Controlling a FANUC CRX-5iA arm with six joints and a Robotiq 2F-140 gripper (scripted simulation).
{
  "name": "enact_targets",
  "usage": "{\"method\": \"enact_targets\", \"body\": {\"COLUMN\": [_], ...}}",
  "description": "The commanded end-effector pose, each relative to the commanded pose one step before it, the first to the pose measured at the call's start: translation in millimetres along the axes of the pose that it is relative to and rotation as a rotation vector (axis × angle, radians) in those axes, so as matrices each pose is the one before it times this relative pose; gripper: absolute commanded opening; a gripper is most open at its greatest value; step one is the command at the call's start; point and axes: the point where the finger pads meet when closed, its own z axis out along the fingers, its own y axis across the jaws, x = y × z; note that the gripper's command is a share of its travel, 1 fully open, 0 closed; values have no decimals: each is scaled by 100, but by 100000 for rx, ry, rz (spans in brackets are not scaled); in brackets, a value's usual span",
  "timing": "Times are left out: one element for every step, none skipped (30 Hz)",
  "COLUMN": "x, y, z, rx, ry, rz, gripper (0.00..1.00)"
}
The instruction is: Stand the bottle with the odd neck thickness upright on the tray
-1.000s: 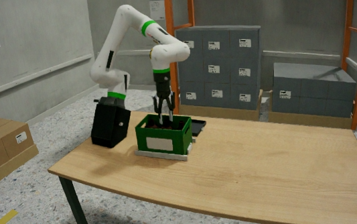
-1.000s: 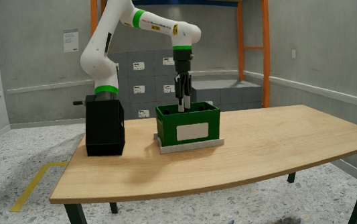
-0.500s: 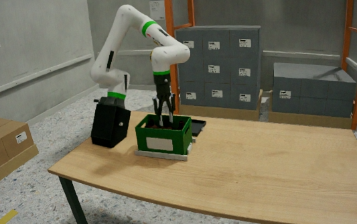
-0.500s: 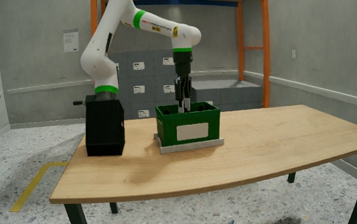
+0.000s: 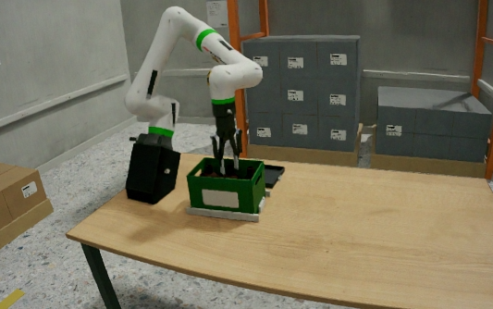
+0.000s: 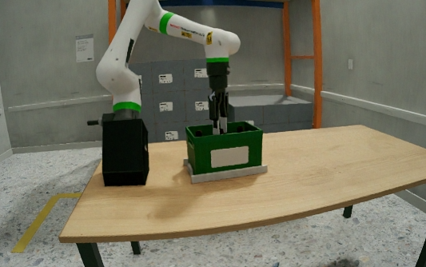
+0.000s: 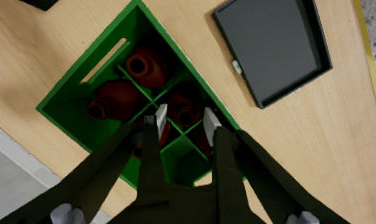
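The green crate (image 5: pixel 196 196) (image 6: pixel 200 156) (image 7: pixel 84 60) stands on the table with dark red bottles in its compartments. My gripper (image 5: pixel 229 170) (image 6: pixel 220 132) (image 7: pixel 185 114) is open and points down into the crate. Its two pale fingertips are on either side of the neck of one bottle (image 7: pixel 185 105), with gaps visible at both sides. Two bottles, one (image 7: pixel 151 67) at the top and one (image 7: pixel 120 100) at the left in the wrist view, show clearly. Two others are mostly hidden by the fingers. The black tray (image 5: pixel 274 177) (image 7: pixel 274 45) lies beside the crate, holding nothing; it is hidden in the exterior view.
Pale grey strips (image 5: pixel 222 214) (image 6: pixel 229 174) lie along the crate's base. The crate walls and green dividers stand close around the fingertips. The arm's black base (image 5: pixel 153 171) (image 6: pixel 125 153) stands to the left of the crate. A small pale block (image 7: pixel 236 66) touches the tray's edge.
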Motion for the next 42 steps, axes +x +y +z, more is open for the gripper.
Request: {"method": "enact_targets", "body": {"x": [-53, 0, 0, 0, 0, 0, 0, 0, 0, 0, 0, 0, 0, 0, 0, 0, 0, 0, 0, 0, 0, 0, 0, 0, 0, 0, 0, 0, 0, 0, 0, 0, 0, 0, 0, 0, 0, 0, 0, 0, 0, 0], "y": [2, 0, 0, 0, 0, 0, 0, 0, 0, 0, 0, 0, 0, 0, 0, 0, 0, 0, 0, 0, 0, 0, 0, 0, 0, 0, 0, 0, 0, 0, 0, 0, 0, 0, 0, 0, 0, 0, 0, 0, 0, 0], "z": [-66, 0, 0, 0, 0, 0, 0, 0, 0, 0, 0, 0, 0, 0, 0, 0, 0, 0, 0, 0, 0, 0, 0, 0, 0, 0, 0, 0, 0, 0, 0, 0, 0, 0, 0, 0, 0, 0, 0, 0, 0, 0], "rx": [3, 0, 0, 0, 0, 0, 0, 0, 0, 0, 0, 0, 0, 0, 0, 0, 0, 0, 0, 0, 0, 0, 0, 0, 0, 0, 0, 0, 0, 0, 0, 0, 0, 0, 0, 0, 0, 0, 0, 0, 0, 0], "ry": [-141, 0, 0, 0, 0, 0, 0, 0, 0, 0, 0, 0, 0, 0, 0, 0, 0, 0, 0, 0, 0, 0, 0, 0, 0, 0, 0, 0, 0, 0, 0, 0, 0, 0, 0, 0, 0, 0, 0, 0, 0, 0], "rz": [-35, 0, 0, 0, 0, 0, 0, 0, 0, 0, 0, 0, 0, 0, 0, 0, 0, 0, 0, 0, 0, 0, 0, 0, 0, 0, 0, 0, 0, 0, 0, 0, 0, 0, 0, 0, 0, 0, 0, 0, 0, 0], "gripper": [44, 44, 44, 44, 44, 44, 44, 44, 44, 44, 44, 44, 44, 44, 44, 44, 44, 44, 44, 44, 44, 44, 44, 44, 44, 44, 44, 44, 44, 44, 10, 10, 10, 10, 10, 10, 10, 10, 10, 10, 10, 10]}}
